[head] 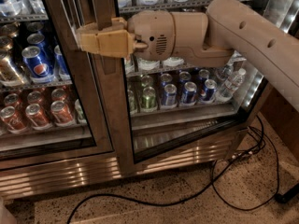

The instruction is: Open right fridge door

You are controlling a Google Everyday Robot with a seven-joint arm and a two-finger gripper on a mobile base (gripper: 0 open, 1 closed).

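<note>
The right fridge door (113,111) has a wide steel frame and a glass pane over shelves of cans and bottles. It stands slightly ajar, with its bottom edge angled out from the cabinet. Its long steel bar handle (103,3) runs down the door's left side. My gripper (99,40) is at the upper left, its tan fingers (93,41) closed around that handle. The beige arm (252,36) comes in from the upper right across the glass.
The left fridge door (74,101) is closed over Pepsi cans (35,64) and orange cans (60,112). A black cable (219,197) loops over the speckled floor in front of the fridge. A dark wooden wall (282,120) stands at the right.
</note>
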